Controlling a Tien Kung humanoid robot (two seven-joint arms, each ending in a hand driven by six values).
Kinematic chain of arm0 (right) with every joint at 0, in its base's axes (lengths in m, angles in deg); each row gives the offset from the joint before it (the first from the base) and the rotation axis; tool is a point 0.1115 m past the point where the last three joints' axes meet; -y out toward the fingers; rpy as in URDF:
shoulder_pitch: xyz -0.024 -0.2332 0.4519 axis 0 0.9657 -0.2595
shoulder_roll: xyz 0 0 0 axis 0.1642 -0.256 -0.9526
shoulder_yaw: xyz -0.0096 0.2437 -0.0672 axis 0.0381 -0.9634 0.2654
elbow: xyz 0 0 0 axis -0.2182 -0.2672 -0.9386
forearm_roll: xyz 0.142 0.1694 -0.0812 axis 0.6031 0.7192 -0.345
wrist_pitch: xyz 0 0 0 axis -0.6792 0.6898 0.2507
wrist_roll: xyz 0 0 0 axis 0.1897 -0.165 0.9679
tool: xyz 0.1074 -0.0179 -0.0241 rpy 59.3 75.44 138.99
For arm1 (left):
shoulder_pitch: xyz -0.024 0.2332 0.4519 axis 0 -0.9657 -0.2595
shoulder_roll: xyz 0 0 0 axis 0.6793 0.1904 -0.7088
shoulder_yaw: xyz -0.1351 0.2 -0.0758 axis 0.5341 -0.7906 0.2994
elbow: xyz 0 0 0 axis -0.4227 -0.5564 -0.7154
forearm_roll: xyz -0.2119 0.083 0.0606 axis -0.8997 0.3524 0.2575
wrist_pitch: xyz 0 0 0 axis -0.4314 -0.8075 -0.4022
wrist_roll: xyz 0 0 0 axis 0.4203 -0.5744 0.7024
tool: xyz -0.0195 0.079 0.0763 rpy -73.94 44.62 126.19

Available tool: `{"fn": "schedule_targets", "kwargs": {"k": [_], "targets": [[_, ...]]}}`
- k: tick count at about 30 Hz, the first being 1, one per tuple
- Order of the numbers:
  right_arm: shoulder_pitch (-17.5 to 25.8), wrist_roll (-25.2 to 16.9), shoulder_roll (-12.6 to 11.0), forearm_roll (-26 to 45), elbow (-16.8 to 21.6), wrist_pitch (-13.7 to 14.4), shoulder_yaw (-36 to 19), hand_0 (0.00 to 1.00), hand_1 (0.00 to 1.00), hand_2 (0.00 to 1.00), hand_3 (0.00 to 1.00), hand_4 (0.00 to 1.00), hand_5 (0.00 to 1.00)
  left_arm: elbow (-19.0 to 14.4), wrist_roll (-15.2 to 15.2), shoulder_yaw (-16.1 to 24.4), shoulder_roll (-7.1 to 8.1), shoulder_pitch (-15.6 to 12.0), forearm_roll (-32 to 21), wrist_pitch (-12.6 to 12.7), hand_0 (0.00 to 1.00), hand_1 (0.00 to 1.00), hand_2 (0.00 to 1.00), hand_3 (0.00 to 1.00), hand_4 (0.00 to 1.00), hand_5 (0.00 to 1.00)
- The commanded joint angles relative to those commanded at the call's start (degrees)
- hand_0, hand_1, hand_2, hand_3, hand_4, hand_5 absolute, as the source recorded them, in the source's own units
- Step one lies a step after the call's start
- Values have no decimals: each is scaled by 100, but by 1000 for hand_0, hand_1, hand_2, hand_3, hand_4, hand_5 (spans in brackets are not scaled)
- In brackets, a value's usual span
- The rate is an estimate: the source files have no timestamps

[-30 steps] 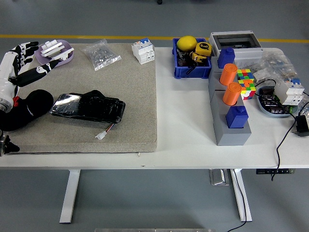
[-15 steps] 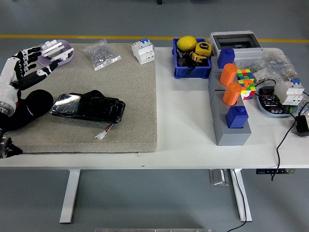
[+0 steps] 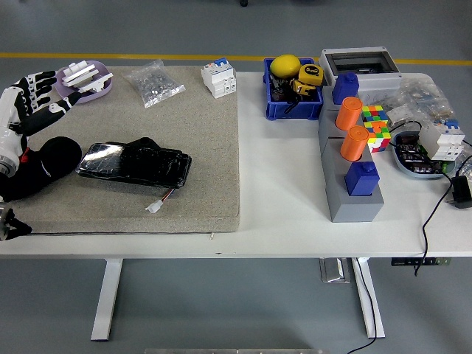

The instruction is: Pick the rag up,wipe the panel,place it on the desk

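Note:
A glossy black panel [image 3: 133, 164] lies on the grey felt mat [image 3: 199, 147], with a white connector on short wires [image 3: 155, 206] at its front edge. A black rag [image 3: 49, 165] sits bunched on the mat just left of the panel, touching its left end. My left hand [image 3: 46, 93] hovers at the picture's left edge, above and behind the rag. Its black-and-white fingers [image 3: 35, 79] are spread and hold nothing. My forearm hides the rag's left part. The right arm is out of view.
A purple dish with white parts [image 3: 83, 79] and a bag of small hardware [image 3: 153, 82] lie at the mat's back. A white breaker [image 3: 220, 78], a blue bin [image 3: 292, 96], a grey stand with orange cylinders [image 3: 352, 177] and cables fill the right side.
My left hand has barely moved, with its fingers still spread. The rag and panel have not moved.

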Motion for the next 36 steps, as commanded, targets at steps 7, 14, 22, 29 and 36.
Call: {"fn": "schedule_targets", "kwargs": {"k": [7,14,22,29,36], "targets": [[50,-3,22,24,-45,-1,-126,774,591,606,562,977,491,-5,28,-70,-35,-40,-54,-49,813,870,816,772,974,327],[73,2,58,21,-37,21,-202,772,591,606,563,977,491,14,75,-85,-69,-88,-97,-69,813,867,810,771,977,332],[22,9,69,180,-41,8,-11,774,591,606,563,977,491,51,108,-31,-40,-30,-155,-65,814,868,809,770,979,337],[14,12,83,185,-43,5,-21,775,593,608,563,977,490,68,130,17,-31,-43,-184,-56,821,869,806,769,982,345],[6,6,91,174,-38,9,-34,775,592,608,563,977,490,78,137,33,-41,-56,-194,-56,820,868,804,769,986,355]]}}
